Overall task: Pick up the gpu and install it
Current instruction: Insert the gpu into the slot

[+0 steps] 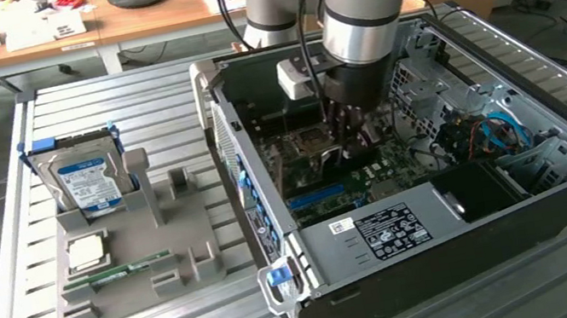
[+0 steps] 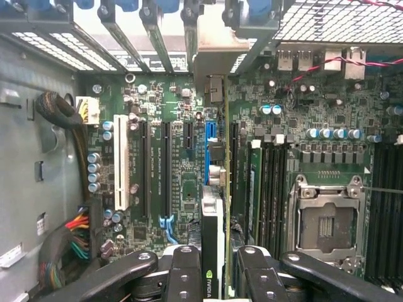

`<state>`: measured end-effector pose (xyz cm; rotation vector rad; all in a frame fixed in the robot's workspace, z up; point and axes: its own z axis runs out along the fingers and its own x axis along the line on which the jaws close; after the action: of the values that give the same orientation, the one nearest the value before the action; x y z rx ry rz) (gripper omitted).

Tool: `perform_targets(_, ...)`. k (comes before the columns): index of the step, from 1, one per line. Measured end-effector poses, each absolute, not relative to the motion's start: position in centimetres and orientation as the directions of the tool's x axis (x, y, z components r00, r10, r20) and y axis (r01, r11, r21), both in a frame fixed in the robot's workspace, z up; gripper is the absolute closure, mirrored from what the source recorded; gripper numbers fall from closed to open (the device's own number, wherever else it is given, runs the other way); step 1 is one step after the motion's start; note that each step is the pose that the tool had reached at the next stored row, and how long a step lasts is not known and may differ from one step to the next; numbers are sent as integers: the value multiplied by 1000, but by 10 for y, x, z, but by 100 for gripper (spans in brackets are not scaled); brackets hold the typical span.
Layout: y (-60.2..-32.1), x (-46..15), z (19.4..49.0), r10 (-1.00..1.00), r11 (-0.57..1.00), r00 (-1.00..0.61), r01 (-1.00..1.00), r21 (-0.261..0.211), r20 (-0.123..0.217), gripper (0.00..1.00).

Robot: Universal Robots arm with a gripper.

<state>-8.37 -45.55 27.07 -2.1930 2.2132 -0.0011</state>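
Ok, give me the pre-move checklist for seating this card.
1. Green circuit-board gpu with silver end bracket clamped edge-on between the black fingers: ok.
2. Card inside the open black computer case, over the green motherboard: ok.
3. Card lined up with the blue slot: cannot tell.
4. Card edge seated in slot: cannot tell.
5. Black cable bundle apart from the card: ok.
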Motion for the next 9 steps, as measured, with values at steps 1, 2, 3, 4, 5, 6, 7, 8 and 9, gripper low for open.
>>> perform_targets(1, -456, -85, 270, -1000, 11, -10, -1000, -19, -18, 73)
perform_targets(2, -456, -85, 270, -1000, 12, -11, -1000, -19, -17, 73)
perform_targets(3, -456, -86, 270, -1000, 13, -12, -1000, -19, -17, 73)
perform_targets(4, -456, -86, 269, -1000, 13, -13, -1000, -19, -17, 73)
perform_targets(5, -456, -87, 269, -1000, 14, -14, -1000, -19, -17, 73)
perform_targets(6, -456, -87, 269, -1000, 15, -14, -1000, -19, -17, 73)
perform_targets(7, -456, -87, 268, -1000, 15, -15, -1000, -19, -17, 73)
perform_targets(8, -456, -87, 268, -1000, 17, -17, -1000, -19, -17, 73)
perform_targets(9, -456, -88, 267, -1000, 19, -18, -1000, -19, -17, 73)
